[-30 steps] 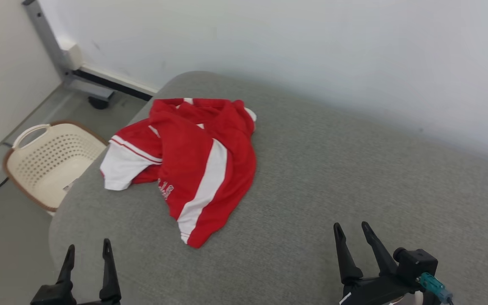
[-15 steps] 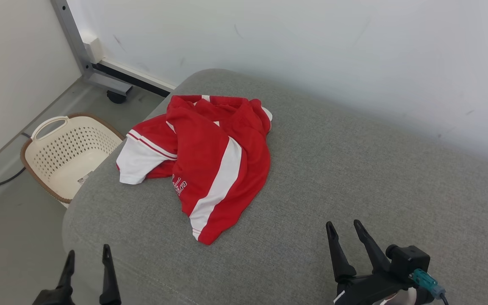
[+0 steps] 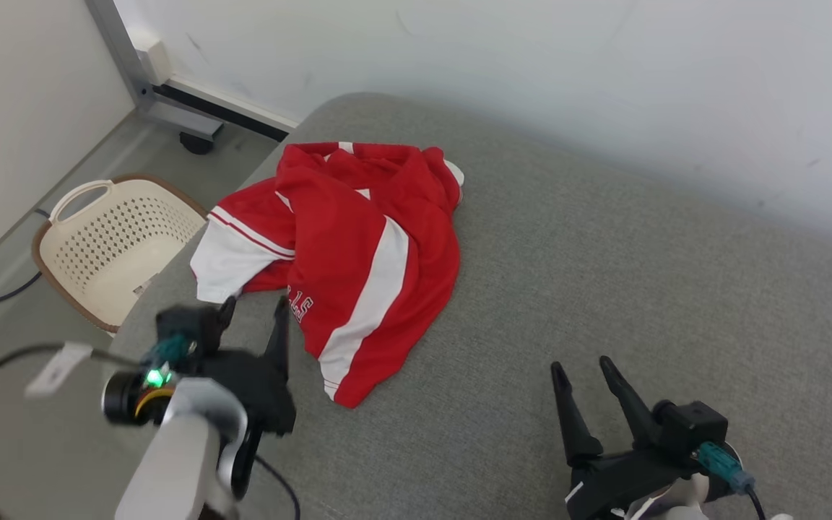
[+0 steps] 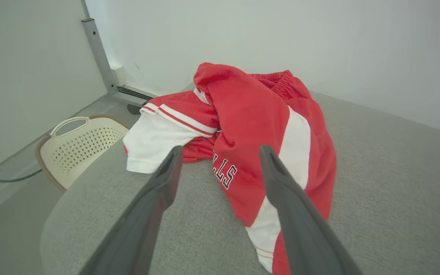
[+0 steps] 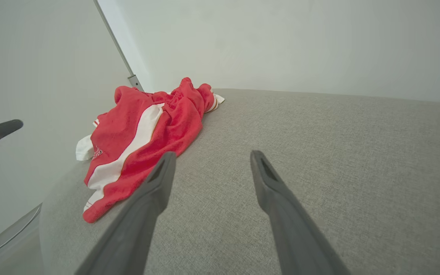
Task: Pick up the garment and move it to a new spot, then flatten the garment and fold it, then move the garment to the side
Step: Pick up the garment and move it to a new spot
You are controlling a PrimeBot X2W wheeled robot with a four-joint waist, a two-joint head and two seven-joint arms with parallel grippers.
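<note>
Likely limp and light, the garment [image 3: 358, 238] suits pinching by its white sleeve [image 3: 224, 271] near the left gripper [image 3: 255, 307], jaws spread empty like the right gripper's [image 3: 579, 367].

The left gripper [image 3: 255, 312] is raised at the near left and points far, its jaws spread wide and empty, with the pale forearm [image 3: 170, 462] angling up behind it. The right gripper [image 3: 580, 367] sits low at the near right, fingers apart, holding nothing.
</note>
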